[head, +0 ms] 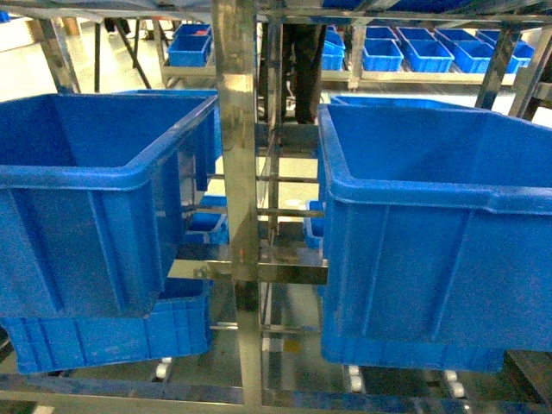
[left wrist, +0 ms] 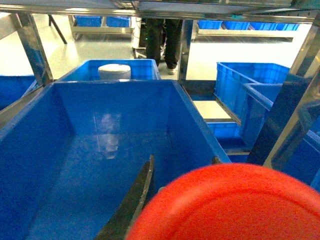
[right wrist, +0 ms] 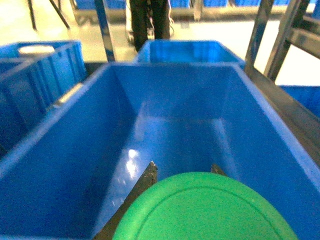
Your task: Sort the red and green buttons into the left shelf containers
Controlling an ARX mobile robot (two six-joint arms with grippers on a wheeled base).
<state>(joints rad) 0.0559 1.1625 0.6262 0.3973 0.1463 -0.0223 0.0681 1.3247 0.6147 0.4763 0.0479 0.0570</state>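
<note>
I held one button in each hand. My left gripper [left wrist: 182,167] had its jaws closed on the red button [left wrist: 225,205], and the big red cap filled the bottom of my left wrist view. It hung above the open left bin [left wrist: 100,150], near the front right part. My right gripper [right wrist: 182,170] had its jaws closed on the green button [right wrist: 205,207], and it hung above the right bin [right wrist: 175,125], near the middle front.

From my head view I saw the two big blue bins, the left bin [head: 95,181] and the right bin [head: 431,198], with a shiny metal post [head: 237,172] between them. I could not see my arms there.

Both bins looked bare inside, as far as I could see. I think the dropping step was next. To do it well, I should keep each button well inside the rim, go down a little so it does not bounce, and then let go gently, without bumping the post.
</note>
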